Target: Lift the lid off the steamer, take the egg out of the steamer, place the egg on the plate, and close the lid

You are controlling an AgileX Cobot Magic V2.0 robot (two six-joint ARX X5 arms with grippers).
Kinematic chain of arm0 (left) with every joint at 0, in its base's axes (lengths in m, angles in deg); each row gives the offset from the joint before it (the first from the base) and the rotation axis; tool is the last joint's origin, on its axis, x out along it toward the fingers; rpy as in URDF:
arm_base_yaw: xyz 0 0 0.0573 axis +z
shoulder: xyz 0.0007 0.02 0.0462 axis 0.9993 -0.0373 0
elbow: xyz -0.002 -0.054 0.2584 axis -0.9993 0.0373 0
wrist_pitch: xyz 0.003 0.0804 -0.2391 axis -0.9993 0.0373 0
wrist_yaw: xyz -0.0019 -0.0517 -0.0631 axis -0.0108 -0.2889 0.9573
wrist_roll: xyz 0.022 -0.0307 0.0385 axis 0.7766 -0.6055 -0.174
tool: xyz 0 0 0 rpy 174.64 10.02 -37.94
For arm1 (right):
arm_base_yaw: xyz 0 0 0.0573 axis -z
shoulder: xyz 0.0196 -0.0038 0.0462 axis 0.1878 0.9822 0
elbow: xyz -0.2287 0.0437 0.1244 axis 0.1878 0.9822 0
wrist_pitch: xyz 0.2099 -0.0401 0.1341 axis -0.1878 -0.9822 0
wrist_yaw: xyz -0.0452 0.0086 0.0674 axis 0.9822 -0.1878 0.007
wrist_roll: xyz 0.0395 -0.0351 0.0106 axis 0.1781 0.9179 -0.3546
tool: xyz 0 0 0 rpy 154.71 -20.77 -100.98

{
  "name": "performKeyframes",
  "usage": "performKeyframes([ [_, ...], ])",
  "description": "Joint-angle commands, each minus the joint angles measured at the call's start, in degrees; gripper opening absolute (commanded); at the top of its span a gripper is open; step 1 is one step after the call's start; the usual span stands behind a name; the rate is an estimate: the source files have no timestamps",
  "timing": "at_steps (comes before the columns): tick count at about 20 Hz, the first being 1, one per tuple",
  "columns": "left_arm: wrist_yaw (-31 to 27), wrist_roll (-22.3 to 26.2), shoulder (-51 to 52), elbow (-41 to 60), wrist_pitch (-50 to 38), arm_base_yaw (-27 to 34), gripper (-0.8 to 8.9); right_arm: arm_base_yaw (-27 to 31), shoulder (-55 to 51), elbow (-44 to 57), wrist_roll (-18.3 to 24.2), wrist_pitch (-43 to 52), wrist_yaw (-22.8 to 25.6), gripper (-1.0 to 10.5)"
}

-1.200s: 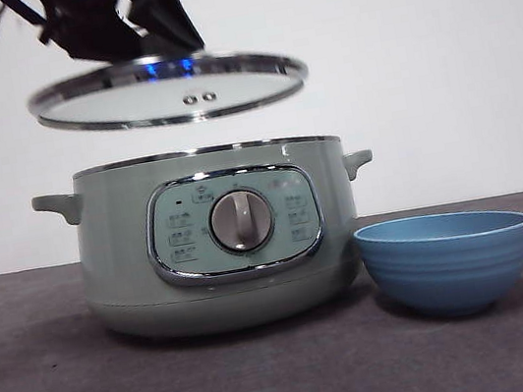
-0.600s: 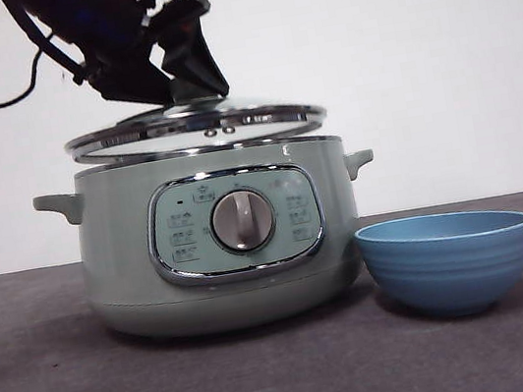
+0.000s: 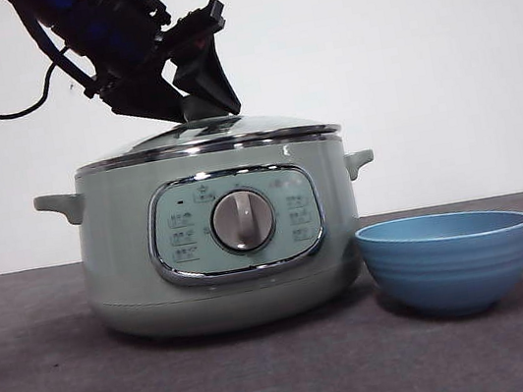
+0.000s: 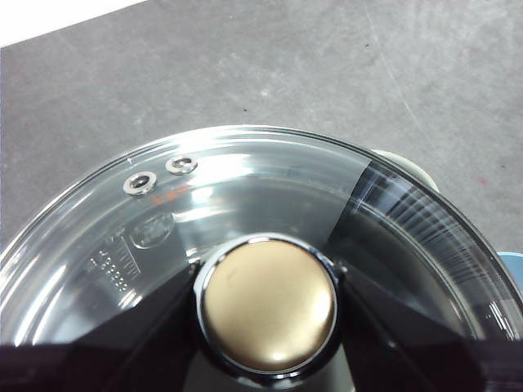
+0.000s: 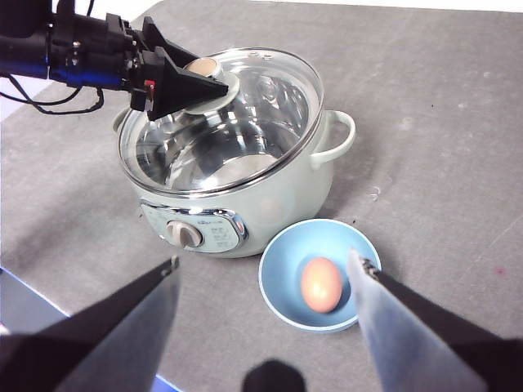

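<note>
The lid (image 3: 204,137) sits on the steamer (image 3: 214,238), its knob (image 4: 269,305) clamped between the left gripper's (image 3: 190,108) jaws. The egg (image 5: 322,284) lies in the plate (image 5: 282,257), just beside the steamer. The right gripper (image 5: 265,282) hangs high above both, jaws spread wide.

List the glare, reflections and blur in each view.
Front view: sharp; a bright highlight runs along the chrome rim of the lid. Left wrist view: white glare streaks the glass, the knob shines, and the left gripper fingers are blurred. Right wrist view: the right gripper fingers are blurred; the steamer interior mirrors light.
</note>
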Motion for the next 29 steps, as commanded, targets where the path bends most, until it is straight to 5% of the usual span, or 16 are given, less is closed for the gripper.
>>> performKeyframes([
  [1, -0.33, 0.04, -0.09, -0.13, 1.38, -0.22, -0.09, -0.13, -0.09, -0.02, 0.48, 0.22, 0.02, 3.5],
  [9, -0.31, 0.07, -0.09, -0.13, 3.43, -0.20, 0.48, -0.13, -0.09, -0.02, 0.48, 0.17, -0.02, 3.5],
  [12, -0.31, 0.07, -0.07, -0.13, 3.10, -0.20, 4.91, -0.13, -0.09, -0.02, 0.46, 0.15, -0.02, 3.5],
  [13, -0.31, 0.09, -0.02, -0.13, 2.93, -0.20, 5.20, -0.13, -0.09, -0.02, 0.46, 0.15, -0.02, 3.5],
  [20, -0.28, 0.07, 3.93, -2.05, 4.85, -0.09, 5.20, -0.13, -0.07, -0.02, 0.46, 0.15, -0.02, 3.5],
  [26, 1.16, -3.93, 13.46, -9.11, 23.32, -0.20, 5.19, -0.13, 0.02, -0.02, 1.11, 0.11, -0.15, 3.5],
  [29, 8.46, -4.28, 20.02, -12.09, 35.10, -0.22, 5.00, -0.13, 0.04, -0.02, 1.49, -0.83, -0.20, 3.5],
])
